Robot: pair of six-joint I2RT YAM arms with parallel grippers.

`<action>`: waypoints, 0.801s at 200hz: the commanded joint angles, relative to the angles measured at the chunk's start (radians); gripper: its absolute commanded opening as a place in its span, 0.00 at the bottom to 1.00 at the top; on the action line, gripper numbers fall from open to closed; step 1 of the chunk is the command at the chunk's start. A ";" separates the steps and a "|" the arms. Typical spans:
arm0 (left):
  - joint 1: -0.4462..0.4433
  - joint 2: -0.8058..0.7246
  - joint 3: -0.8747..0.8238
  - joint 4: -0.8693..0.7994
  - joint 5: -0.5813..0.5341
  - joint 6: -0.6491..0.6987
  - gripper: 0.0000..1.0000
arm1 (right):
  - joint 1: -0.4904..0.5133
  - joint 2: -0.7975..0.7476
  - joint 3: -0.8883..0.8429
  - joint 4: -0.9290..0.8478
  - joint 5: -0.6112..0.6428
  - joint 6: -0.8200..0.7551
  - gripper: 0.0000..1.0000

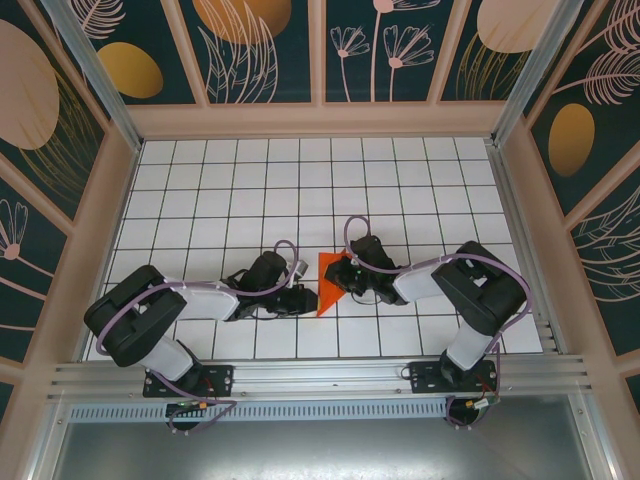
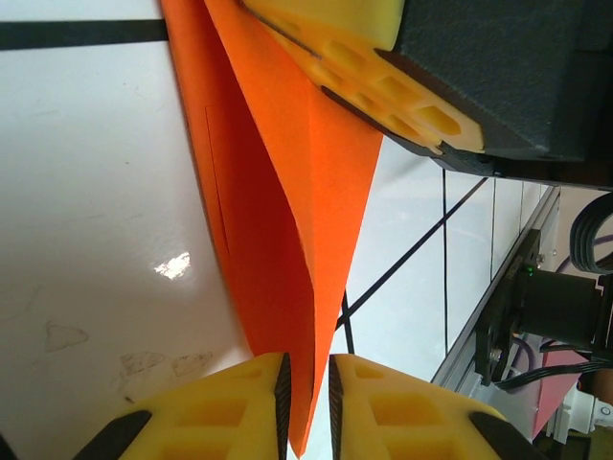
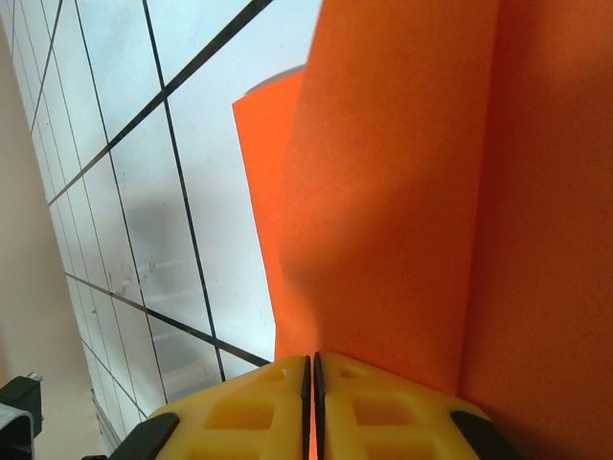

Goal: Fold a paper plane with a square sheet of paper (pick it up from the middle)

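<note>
The square sheet of paper point(image 1: 328, 275) is bright orange and folded into a narrow pointed triangle, standing partly off the white tiles between the two grippers. My right gripper point(image 1: 345, 283) holds its right side. In the right wrist view the gripper point(image 3: 312, 402) has its pads pressed together on the paper point(image 3: 412, 192), which rises in front of them. My left gripper point(image 1: 308, 298) is at the paper's lower tip. In the left wrist view the gripper point(image 2: 306, 402) has its pads slightly apart, with the paper's point point(image 2: 287, 220) hanging loose between them. A right finger point(image 2: 364, 72) grips the paper higher up.
The white tiled floor point(image 1: 250, 190) stretches back to patterned walls on three sides. A metal rail point(image 1: 320, 375) runs along the near edge, where both arm bases are bolted. The right arm's base and cables point(image 2: 556, 316) sit close by, to the right of the paper.
</note>
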 commanded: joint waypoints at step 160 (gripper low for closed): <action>-0.005 0.077 -0.057 -0.082 0.019 0.061 0.03 | 0.009 0.093 -0.021 -0.139 0.071 -0.025 0.14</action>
